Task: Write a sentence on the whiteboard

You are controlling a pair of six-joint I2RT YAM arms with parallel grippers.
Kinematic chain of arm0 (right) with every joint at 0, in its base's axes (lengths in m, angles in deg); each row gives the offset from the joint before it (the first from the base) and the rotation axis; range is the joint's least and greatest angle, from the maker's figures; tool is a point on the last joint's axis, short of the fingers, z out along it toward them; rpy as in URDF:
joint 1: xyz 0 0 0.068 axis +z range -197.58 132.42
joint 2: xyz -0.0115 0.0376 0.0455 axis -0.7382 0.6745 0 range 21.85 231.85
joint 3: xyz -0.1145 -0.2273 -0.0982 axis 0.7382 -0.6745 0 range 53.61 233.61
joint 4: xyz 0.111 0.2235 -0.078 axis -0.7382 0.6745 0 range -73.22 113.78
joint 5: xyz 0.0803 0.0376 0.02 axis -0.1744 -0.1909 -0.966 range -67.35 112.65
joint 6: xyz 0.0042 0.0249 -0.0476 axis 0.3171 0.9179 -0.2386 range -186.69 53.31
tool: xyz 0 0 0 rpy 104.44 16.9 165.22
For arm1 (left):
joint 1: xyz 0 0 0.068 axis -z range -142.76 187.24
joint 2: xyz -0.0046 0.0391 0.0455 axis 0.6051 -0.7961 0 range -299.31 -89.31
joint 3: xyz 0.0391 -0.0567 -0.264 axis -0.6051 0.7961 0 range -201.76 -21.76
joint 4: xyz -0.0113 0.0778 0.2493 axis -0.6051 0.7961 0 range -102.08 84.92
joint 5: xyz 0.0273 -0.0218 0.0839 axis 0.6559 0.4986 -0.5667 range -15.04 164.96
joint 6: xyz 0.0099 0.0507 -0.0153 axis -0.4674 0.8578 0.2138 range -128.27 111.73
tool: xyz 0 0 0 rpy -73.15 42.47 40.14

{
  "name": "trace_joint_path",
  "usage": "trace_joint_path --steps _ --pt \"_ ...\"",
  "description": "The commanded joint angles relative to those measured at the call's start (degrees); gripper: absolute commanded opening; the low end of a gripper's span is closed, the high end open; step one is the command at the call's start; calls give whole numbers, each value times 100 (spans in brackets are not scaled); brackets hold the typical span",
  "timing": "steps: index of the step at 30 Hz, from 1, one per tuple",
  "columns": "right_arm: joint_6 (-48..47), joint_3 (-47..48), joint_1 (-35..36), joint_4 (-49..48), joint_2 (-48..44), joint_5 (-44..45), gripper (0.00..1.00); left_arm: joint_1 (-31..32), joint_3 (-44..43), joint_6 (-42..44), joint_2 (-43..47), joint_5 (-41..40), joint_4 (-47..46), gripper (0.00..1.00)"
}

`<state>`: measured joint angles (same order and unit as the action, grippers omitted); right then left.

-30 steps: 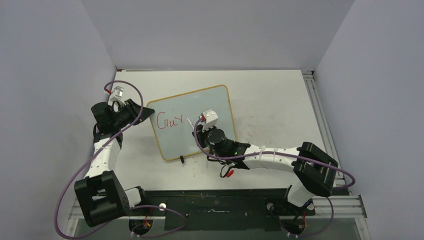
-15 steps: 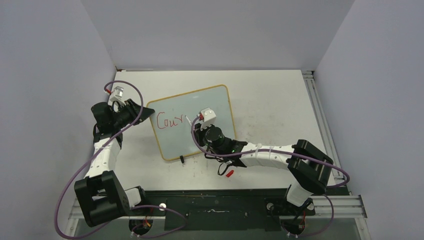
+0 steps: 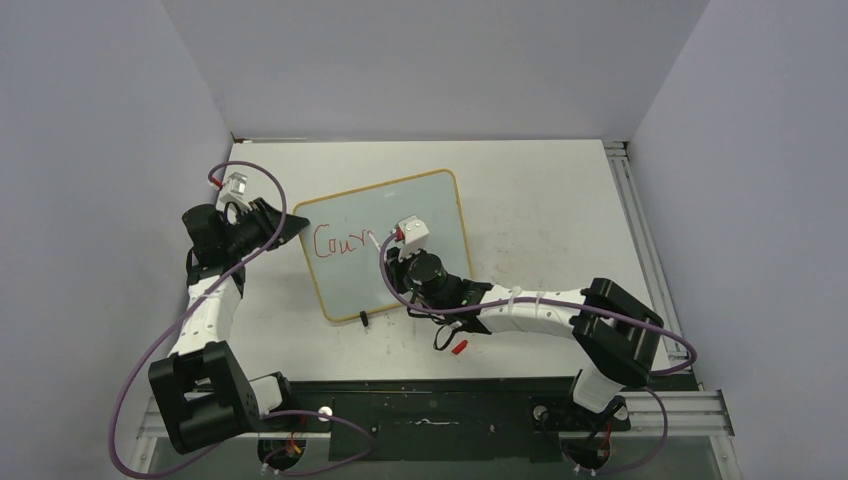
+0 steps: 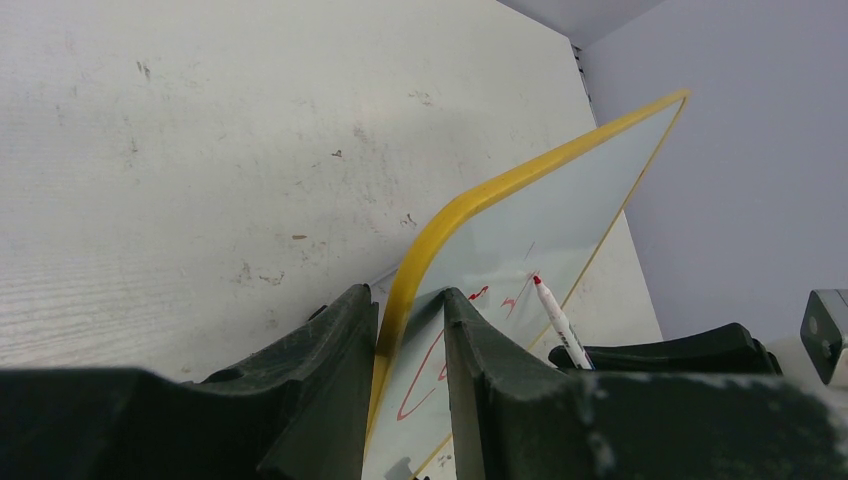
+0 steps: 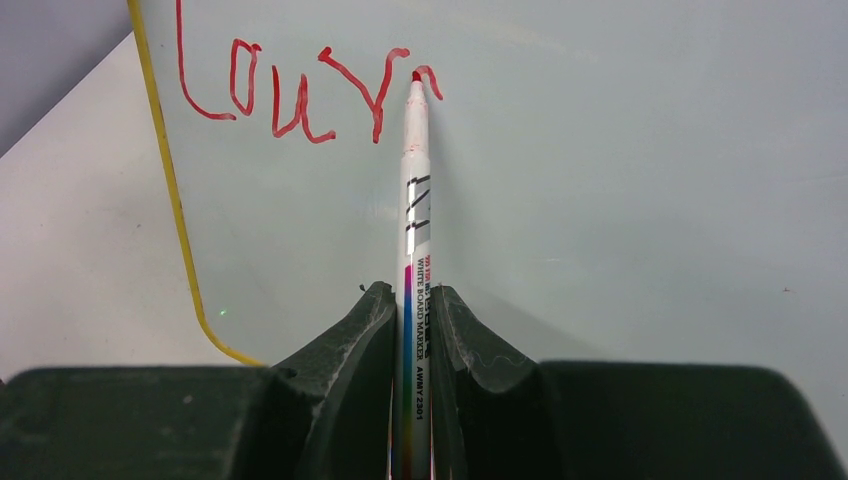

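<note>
The whiteboard [image 3: 410,215] with a yellow frame lies tilted on the table. My left gripper [image 3: 290,226] is shut on the whiteboard's left corner; in the left wrist view its fingers [image 4: 340,340] clamp the yellow frame [image 4: 420,260]. My right gripper [image 5: 412,300] is shut on a white whiteboard marker [image 5: 414,200]. The marker's red tip touches the board at the end of the sentence [image 5: 300,85], which reads "Cour" plus a small new stroke. The sentence also shows in the top view [image 3: 340,243], with the marker tip [image 3: 378,240] beside it.
A red marker cap [image 3: 459,347] lies on the scuffed white table [image 3: 540,200] near the right arm. A black clip foot [image 3: 363,319] sits on the board's near edge. Grey walls close in the back and sides.
The right gripper has shifted slightly left and back with the marker. A small new red stroke has appeared after the "r". The left arm has not moved.
</note>
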<state>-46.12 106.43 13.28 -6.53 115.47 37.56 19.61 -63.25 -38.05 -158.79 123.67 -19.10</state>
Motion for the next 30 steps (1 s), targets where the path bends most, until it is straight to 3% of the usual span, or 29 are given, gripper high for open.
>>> trace_joint_path --steps 1,30 --pt "30 -70 75 -152 60 -2 5 -23 -118 34 12 118 -97 29" --pt "-65 -29 -35 -11 -179 382 5 -20 -113 34 10 112 -97 29"
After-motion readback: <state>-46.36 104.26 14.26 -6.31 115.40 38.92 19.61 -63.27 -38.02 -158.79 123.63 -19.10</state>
